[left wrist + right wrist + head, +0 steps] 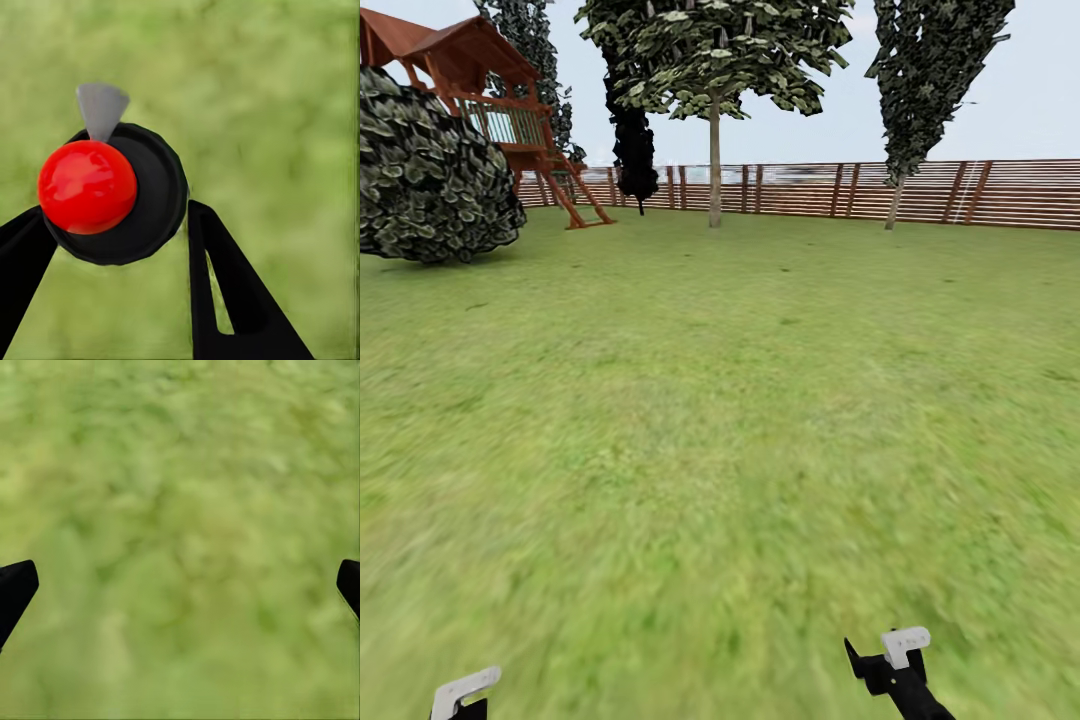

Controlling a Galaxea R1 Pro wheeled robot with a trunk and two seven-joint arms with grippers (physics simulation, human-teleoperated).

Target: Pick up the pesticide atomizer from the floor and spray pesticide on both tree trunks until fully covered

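The pesticide atomizer, a round black body with a glossy red ball top and a grey nozzle, sits between the two black fingers of my left gripper, which is shut on it over the grass. In the head view the left gripper peeks in at the bottom edge. A tall tree with a bare, thin-looking trunk and a blocky green crown stands far ahead by the fence. My right gripper is open, with only lawn between its fingers; in the head view it hangs low on the right.
Green lawn stretches to a brown slatted fence. A big round bush and a wooden playhouse stand at the far left. A near-black cypress and a dark cone-shaped tree flank the bare-trunked tree.
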